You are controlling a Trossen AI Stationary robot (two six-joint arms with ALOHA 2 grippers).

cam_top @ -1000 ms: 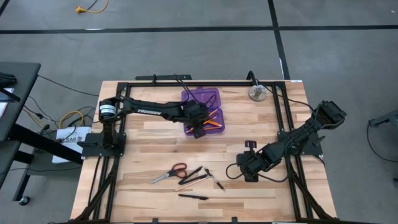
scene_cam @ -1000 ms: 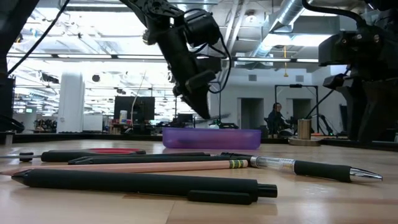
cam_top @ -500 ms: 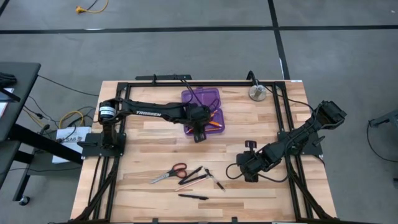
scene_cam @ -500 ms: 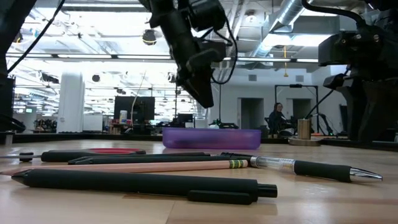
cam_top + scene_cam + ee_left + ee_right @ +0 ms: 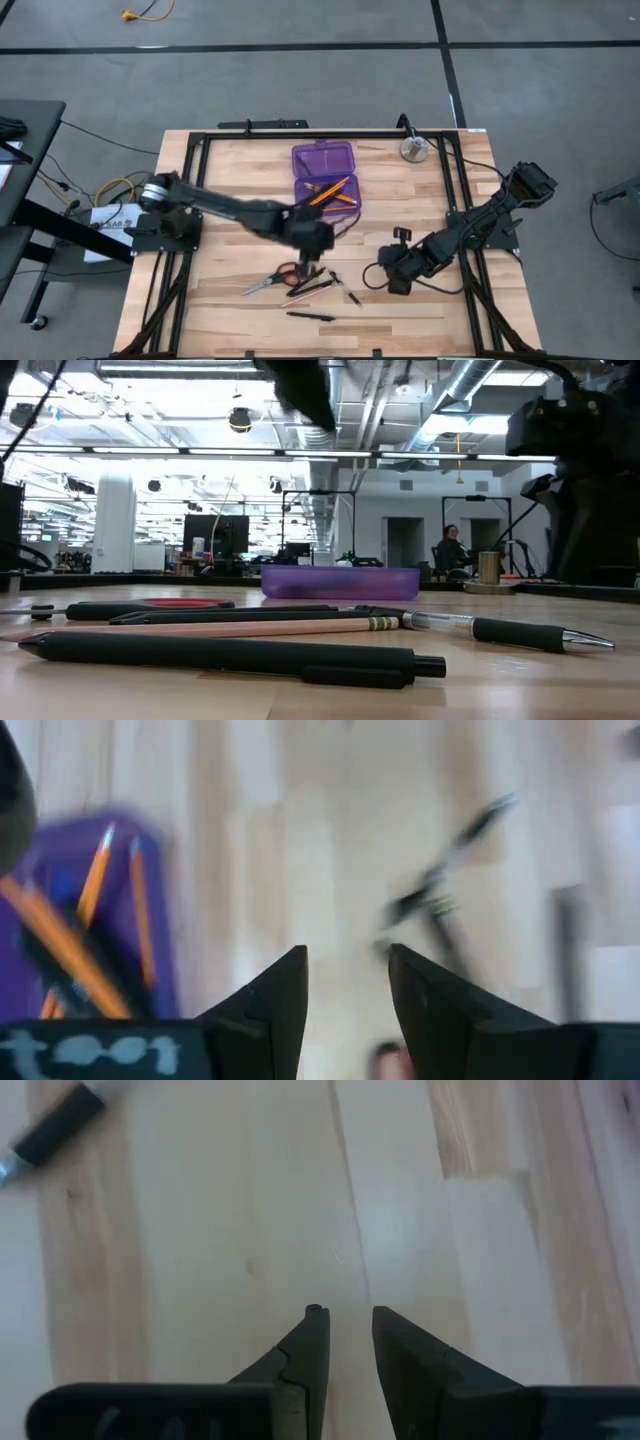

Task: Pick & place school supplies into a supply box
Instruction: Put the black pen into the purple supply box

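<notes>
Left claw (image 5: 345, 982), spread and empty, hangs over the scissors (image 5: 272, 279); next it must descend and pinch one supply.

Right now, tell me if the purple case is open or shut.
Open: the supply box lies with its lid folded back, and orange pencils show inside its tray.

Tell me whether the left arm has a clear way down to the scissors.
Probably yes. The left gripper hangs high above the scissors, jaws apart and empty, with nothing between them. The pens lie close beside, so they might get nudged.
</notes>
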